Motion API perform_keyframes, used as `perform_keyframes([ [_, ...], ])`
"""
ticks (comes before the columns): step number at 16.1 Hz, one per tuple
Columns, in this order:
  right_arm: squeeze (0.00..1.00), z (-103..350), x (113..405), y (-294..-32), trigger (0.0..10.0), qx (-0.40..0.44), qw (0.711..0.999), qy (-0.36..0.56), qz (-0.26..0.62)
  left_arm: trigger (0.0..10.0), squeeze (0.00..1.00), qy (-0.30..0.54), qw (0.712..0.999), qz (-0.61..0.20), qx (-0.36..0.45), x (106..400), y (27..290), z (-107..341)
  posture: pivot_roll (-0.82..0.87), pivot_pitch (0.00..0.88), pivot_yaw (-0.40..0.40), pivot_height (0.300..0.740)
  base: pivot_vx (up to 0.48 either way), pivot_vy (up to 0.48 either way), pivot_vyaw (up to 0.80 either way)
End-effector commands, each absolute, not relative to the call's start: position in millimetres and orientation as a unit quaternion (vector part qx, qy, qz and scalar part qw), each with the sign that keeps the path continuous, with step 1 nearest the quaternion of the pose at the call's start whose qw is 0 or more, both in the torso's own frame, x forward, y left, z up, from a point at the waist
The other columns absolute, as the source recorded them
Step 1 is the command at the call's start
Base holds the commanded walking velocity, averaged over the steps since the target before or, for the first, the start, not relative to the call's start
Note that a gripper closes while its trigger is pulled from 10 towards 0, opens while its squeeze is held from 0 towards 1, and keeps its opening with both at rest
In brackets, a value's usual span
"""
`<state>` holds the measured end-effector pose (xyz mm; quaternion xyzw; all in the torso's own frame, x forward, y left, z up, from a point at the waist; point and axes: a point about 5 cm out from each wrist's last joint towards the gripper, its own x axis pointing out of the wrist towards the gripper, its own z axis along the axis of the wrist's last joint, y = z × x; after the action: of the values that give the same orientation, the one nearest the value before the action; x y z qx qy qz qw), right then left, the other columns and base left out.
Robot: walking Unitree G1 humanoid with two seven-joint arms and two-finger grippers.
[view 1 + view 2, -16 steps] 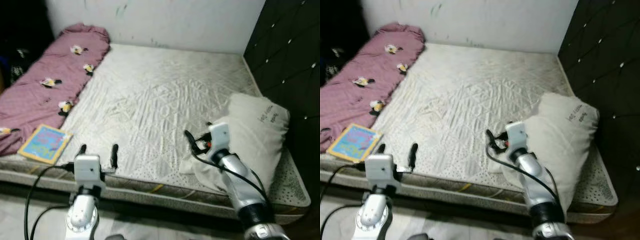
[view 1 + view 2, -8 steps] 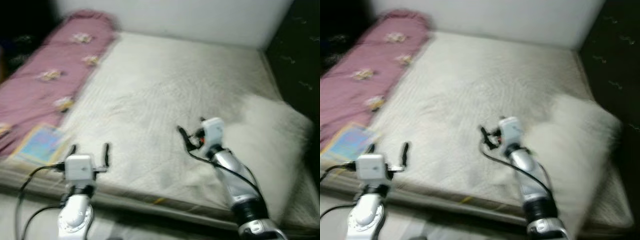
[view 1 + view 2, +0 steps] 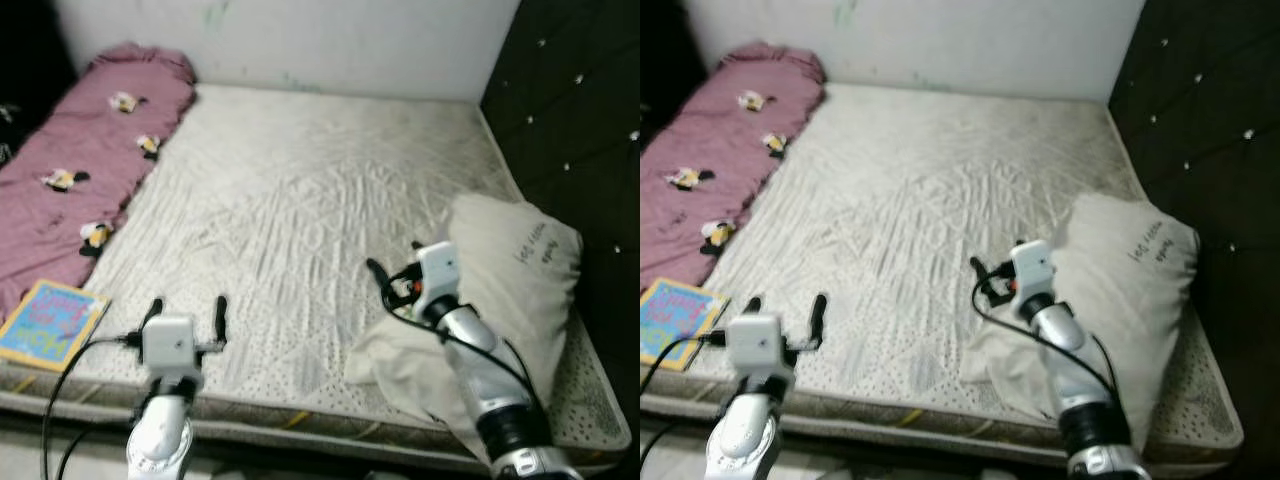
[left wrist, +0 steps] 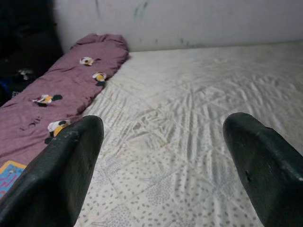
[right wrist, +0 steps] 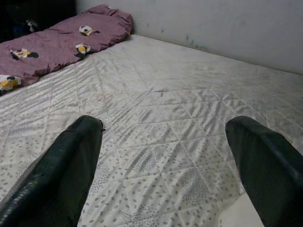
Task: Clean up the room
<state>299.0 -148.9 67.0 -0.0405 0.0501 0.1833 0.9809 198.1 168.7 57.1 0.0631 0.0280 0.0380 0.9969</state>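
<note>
Right pincer (image 3: 392,276), fingers spread, hovers beside rumpled white pillow (image 3: 505,290); left pincer (image 3: 186,312) released over mattress (image 3: 320,190)

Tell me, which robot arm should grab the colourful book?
Probably the left. Its gripper hangs open near the bed's front edge, close to the book. The right gripper is over by the pillow, far across the mattress.

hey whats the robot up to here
The robot stands at the side of a white quilted mattress, holding nothing. Its right gripper hovers open beside a white pillow near the dark padded headboard. Its left gripper is open over the near edge, by a colourful children's book and a rolled pink blanket.
</note>
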Motion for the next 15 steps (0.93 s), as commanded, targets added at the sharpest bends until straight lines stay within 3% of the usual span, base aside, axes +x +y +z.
perform_keyframes([
  [1, 0.00, 69.1, 297.3, -154.8, 10.0, -0.047, 0.982, 0.047, 0.176, 10.0, 0.00, 0.019, 0.998, 0.030, 0.060, 200.7, 163.7, 61.2, 0.00, 0.000, -0.017, 0.740, 0.000, -0.371, -0.80],
  [3, 0.00, 66.4, 294.4, -154.5, 10.0, -0.046, 0.982, 0.050, 0.176, 10.0, 0.00, 0.022, 0.998, 0.027, 0.060, 199.5, 161.9, 59.8, 0.01, 0.000, -0.017, 0.740, 0.000, -0.396, -0.61],
  [15, 0.00, 66.2, 296.8, -153.6, 10.0, -0.050, 0.982, 0.050, 0.173, 10.0, 0.00, 0.017, 0.998, 0.033, 0.055, 206.0, 162.8, 60.0, 0.00, 0.000, -0.022, 0.740, 0.000, -0.341, 0.00],
])
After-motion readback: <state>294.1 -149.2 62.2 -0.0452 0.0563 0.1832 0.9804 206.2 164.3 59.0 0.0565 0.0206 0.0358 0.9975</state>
